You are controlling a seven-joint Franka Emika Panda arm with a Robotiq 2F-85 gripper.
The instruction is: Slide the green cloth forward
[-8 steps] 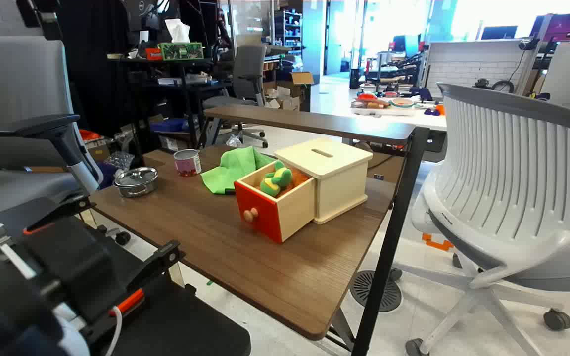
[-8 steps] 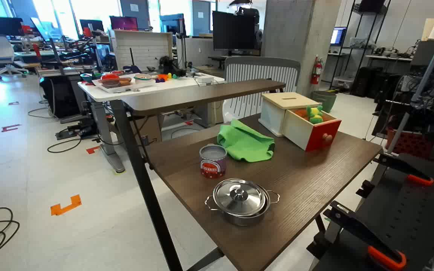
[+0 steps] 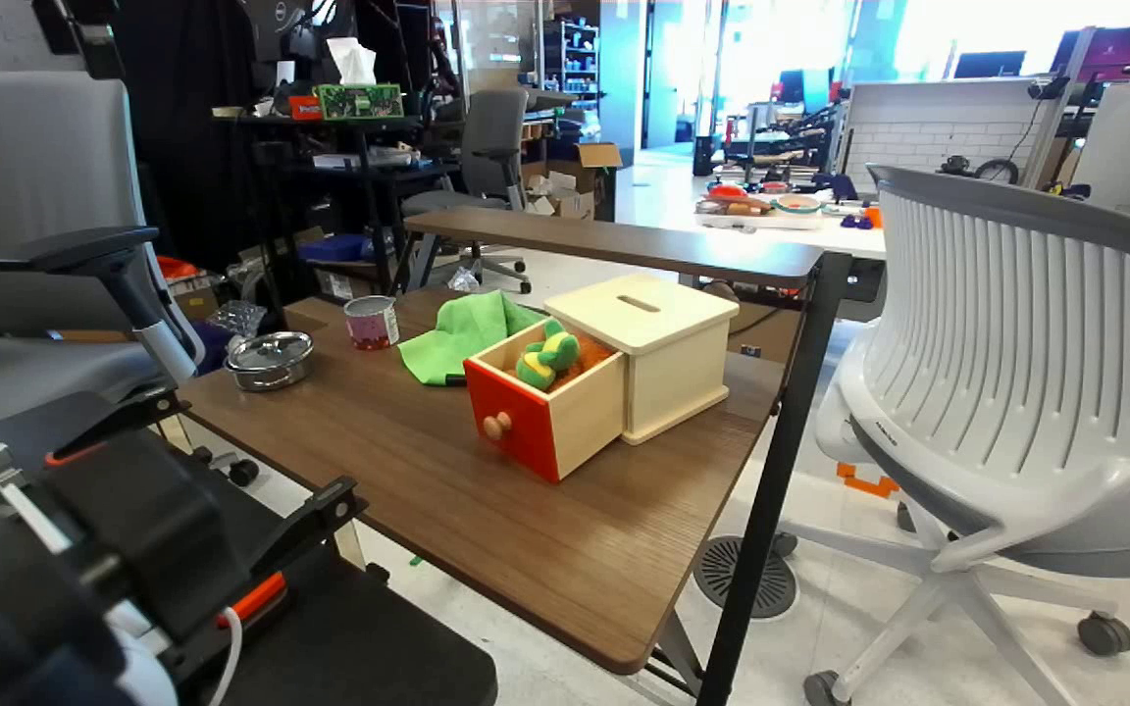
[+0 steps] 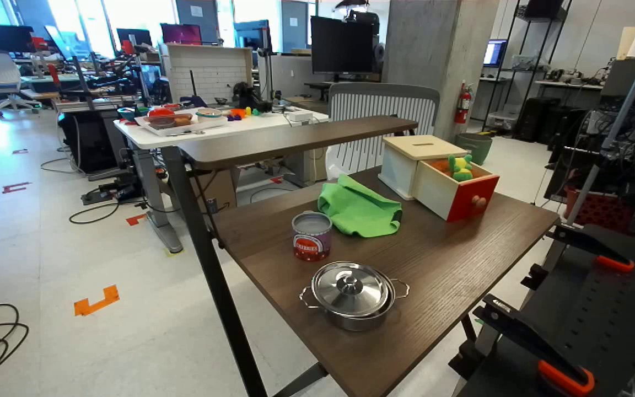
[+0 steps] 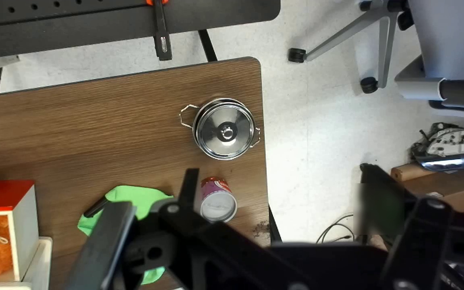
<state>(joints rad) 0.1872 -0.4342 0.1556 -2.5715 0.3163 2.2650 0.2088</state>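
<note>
The crumpled bright-green fabric cloth (image 4: 357, 208) is lying on the brown wood-grain table (image 4: 455, 264), between the purple-and-red cylindrical can (image 4: 312, 240) and the pale wooden box (image 4: 425, 146) whose red-fronted drawer (image 4: 469, 201) is jutting out; in the wrist view, the black two-fingered gripper (image 5: 278, 175) is hanging with its jaws wide apart.

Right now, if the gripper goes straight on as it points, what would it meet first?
Probably the table edge beside the can; the floor also shows between the open jaws in the wrist view, and depth is unclear.
</note>
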